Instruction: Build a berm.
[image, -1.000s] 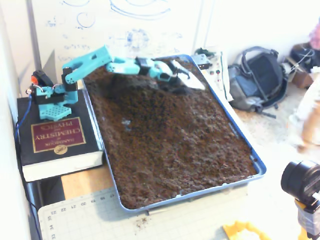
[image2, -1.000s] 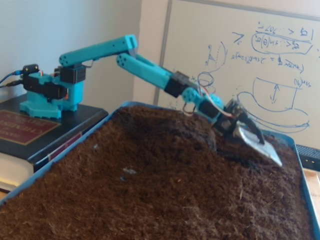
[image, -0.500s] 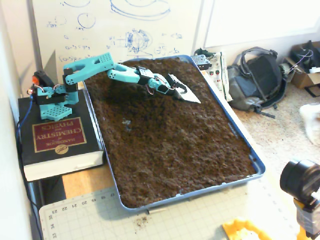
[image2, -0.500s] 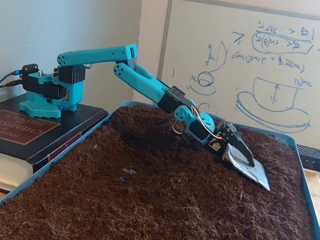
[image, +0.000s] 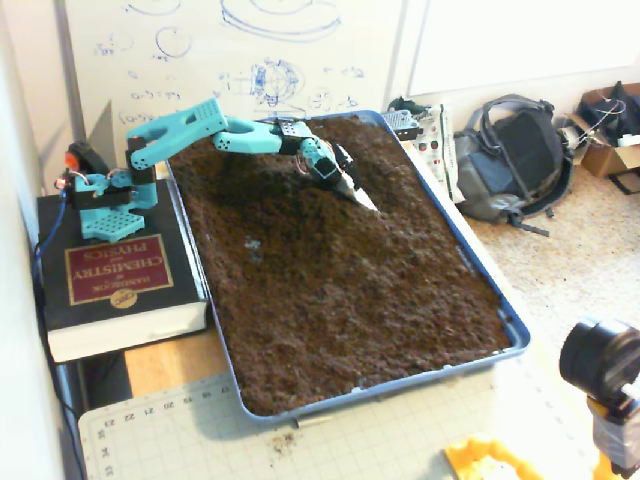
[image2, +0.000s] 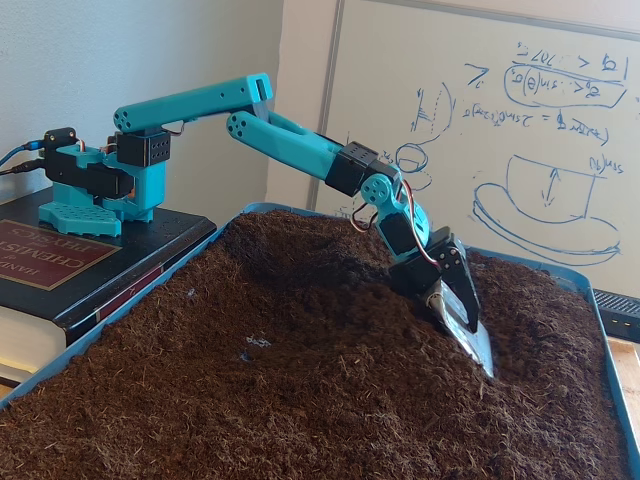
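One hand (blade-tipped) in soil.

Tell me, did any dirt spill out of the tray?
Yes, a little. A few crumbs lie on the mat just past the tray's near edge in a fixed view. Otherwise the soil stays inside.

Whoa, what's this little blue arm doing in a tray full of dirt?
The turquoise robot arm, mounted on a thick chemistry handbook, is working loose brown soil in a blue tray. Its gripper carries a flat silvery blade, tilted steeply with its lower edge dug into the soil near the far end of the tray. The soil there looks heaped into a low mound, not yet a clear ridge. Whether the gripper is open or shut can't be told.
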